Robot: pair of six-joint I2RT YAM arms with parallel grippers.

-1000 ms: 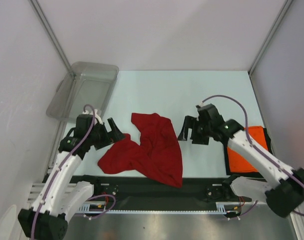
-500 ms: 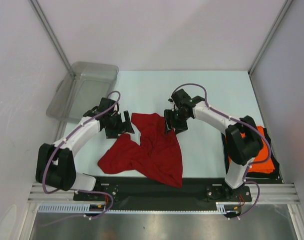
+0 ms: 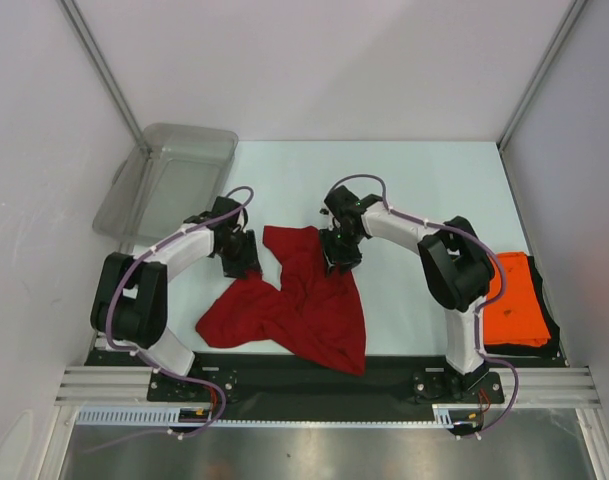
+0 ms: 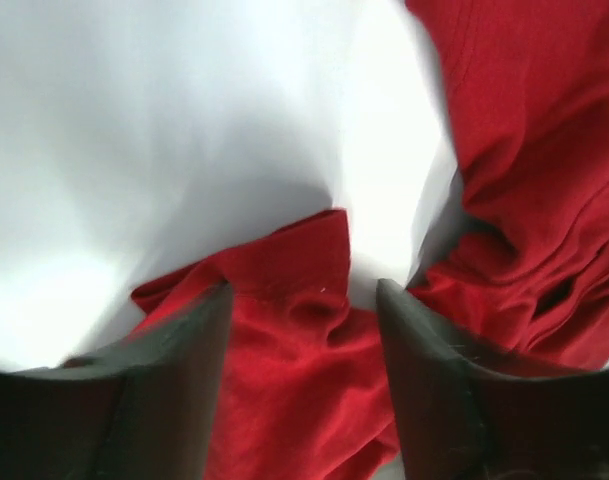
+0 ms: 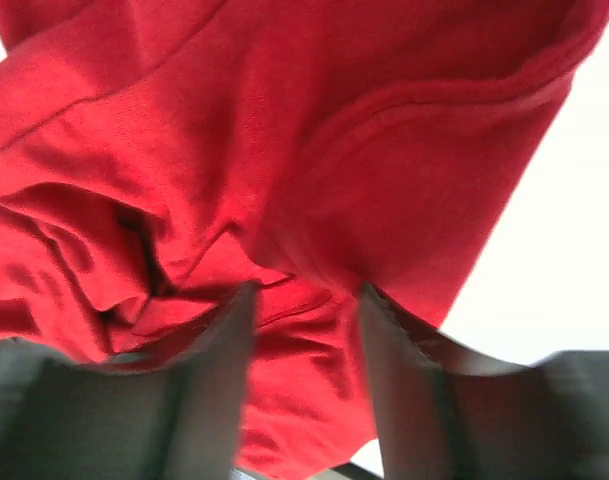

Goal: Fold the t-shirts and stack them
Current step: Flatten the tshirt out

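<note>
Top external: within the last second both arms have swung inward and reached out over the table (image 3: 424, 180). The left gripper (image 3: 246, 262) has come from the table's left side to the left edge of the dark red t-shirt (image 3: 304, 300). The right gripper (image 3: 341, 255) has come from the bare table just right of the red t-shirt and now sits on its far right part. The red shirt lies crumpled at centre, its outline unchanged. The orange one rests at the near right, apparently already folded. The grey tub (image 3: 169, 180) stands far left.

Left wrist: jaws released and spread, fingers (image 4: 174, 400) straddling a small red corner against the table; nothing pinched.

Right wrist: jaws likewise released, a raised fold of red cloth between the fingers (image 5: 219, 380), not yet clamped.

Assessment: the approach is complete and both grasps are pending. Folding of the red shirt has not begun.
</note>
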